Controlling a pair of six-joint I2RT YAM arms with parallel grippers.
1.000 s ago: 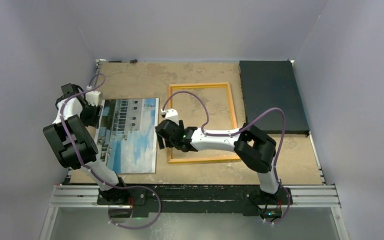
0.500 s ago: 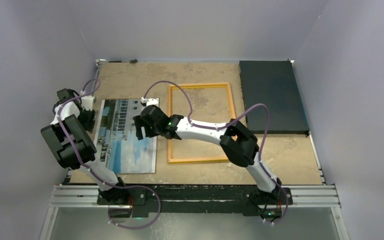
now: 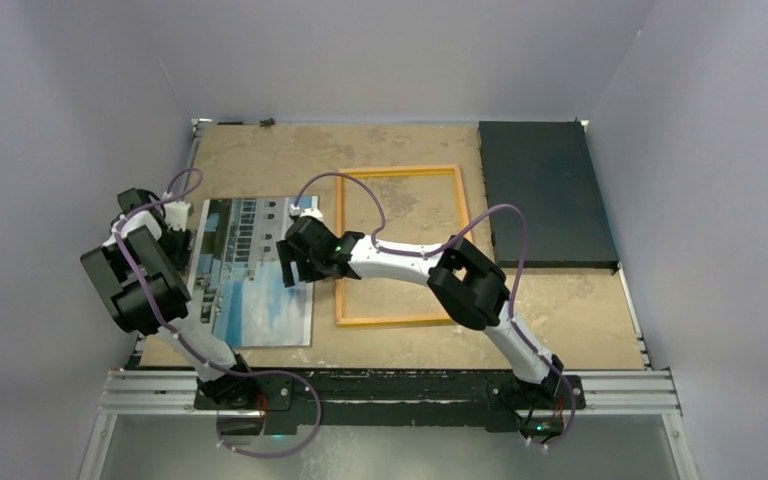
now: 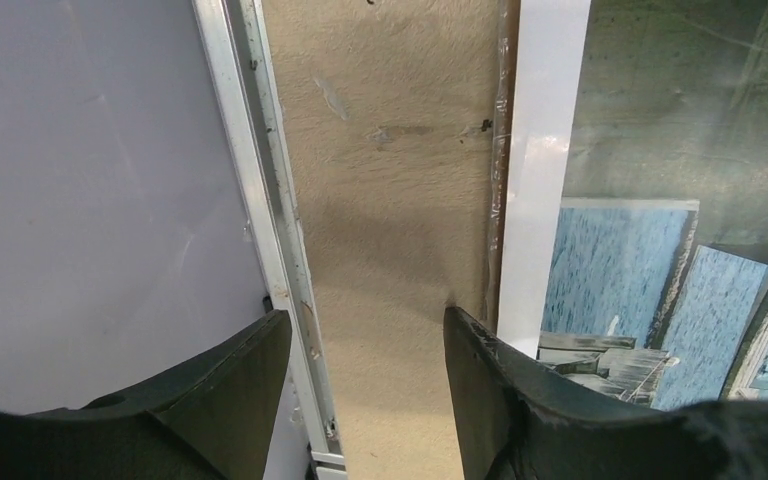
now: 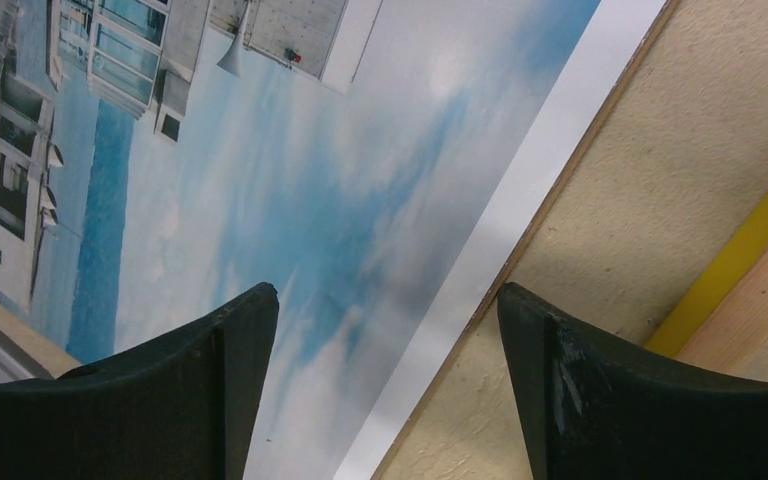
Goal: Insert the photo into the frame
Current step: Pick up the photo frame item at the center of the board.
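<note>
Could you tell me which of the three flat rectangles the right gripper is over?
The photo, the sky-and-buildings print on the left; the right gripper hangs over its right edge. The yellow frame and dark mat lie farther right.

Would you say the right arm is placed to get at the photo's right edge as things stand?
Probably yes: the right gripper hangs open over the white right margin of the photo, nothing lies on that edge, and the frame sits apart to the side.

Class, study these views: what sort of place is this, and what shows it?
Probably a robot lab test cell: plain grey walls box in a worn tabletop, and the left arm and right arm are bolted to a metal rail at its edge.
</note>
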